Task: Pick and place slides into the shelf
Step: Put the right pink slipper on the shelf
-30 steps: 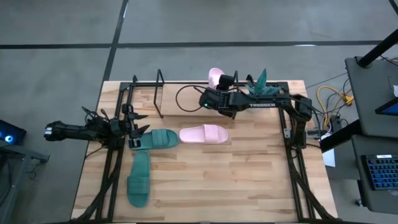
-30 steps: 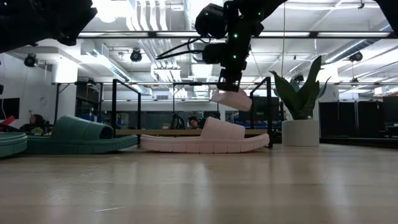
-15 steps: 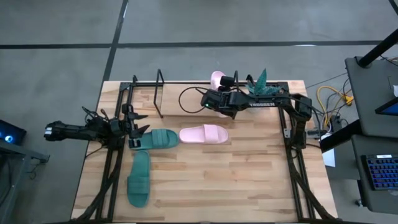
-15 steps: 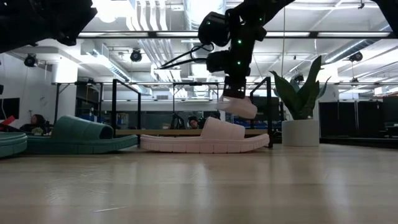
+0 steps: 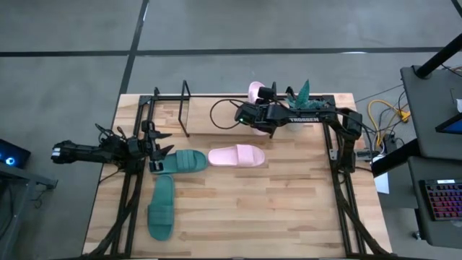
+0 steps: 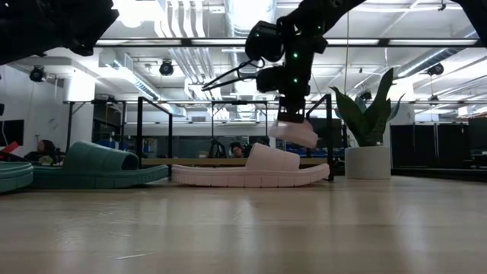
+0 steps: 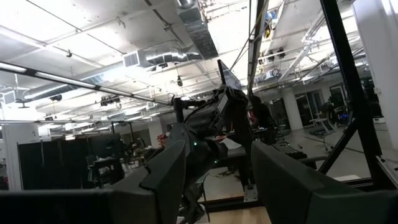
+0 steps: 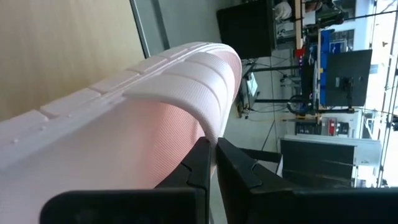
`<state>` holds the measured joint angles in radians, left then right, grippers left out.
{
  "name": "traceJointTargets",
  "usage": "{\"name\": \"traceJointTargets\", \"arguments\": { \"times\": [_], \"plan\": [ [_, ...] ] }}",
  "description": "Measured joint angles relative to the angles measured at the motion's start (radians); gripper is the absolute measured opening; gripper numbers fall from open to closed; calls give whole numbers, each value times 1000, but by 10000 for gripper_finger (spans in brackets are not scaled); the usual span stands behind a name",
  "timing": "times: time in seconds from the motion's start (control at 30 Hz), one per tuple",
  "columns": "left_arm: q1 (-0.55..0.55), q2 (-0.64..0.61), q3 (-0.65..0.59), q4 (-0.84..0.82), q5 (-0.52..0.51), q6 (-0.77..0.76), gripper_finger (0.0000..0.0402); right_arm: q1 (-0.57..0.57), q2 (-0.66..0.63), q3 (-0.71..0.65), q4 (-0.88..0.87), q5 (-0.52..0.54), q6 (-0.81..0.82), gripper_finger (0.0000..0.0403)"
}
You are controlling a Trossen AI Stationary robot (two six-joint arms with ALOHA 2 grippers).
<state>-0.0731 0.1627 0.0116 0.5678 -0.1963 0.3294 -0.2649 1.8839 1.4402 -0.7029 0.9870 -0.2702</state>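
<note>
My right gripper (image 5: 253,107) is shut on one pale pink slide (image 5: 255,91) and holds it in the air near the table's far edge; it also shows in the low view (image 6: 294,132). The other pink slide (image 5: 237,156) lies flat on its sole at mid-table. One dark green slide (image 5: 184,161) lies beside it and another (image 5: 162,207) lies nearer the front. The black rod shelf (image 5: 172,108) stands at the middle of the far edge. My left gripper (image 5: 166,144) is open and empty at the table's left, just beside the green slide's end. My right gripper pinches the edge of the pink slide's wide strap (image 8: 210,127) between its two fingers. The fingers come from above, slanting toward the far edge. The slide hangs tilted below the fingers (image 6: 289,114), lifted clear of the table.
A green plant in a white pot (image 5: 303,98) stands at the far edge right beside the held slide. The arms' black frames (image 5: 339,166) run along both table sides. Bare wood lies at the front right.
My right gripper has gone a little toward the table's right edge and down with the pink slide. The slide has stayed clear of the table and hangs lower and more tipped than before.
</note>
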Motion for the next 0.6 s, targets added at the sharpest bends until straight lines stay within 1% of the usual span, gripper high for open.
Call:
{"name": "traceJointTargets", "arguments": {
  "times": [0.5, 0.6],
  "plan": [
    [0, 0, 0, 0, 0, 0, 168, -17, 0, -54, 6, -4, 0, 13],
    [0, 0, 0, 0, 0, 0, 168, -24, 0, -57, 15, -30, 0, 13]
  ]
}}
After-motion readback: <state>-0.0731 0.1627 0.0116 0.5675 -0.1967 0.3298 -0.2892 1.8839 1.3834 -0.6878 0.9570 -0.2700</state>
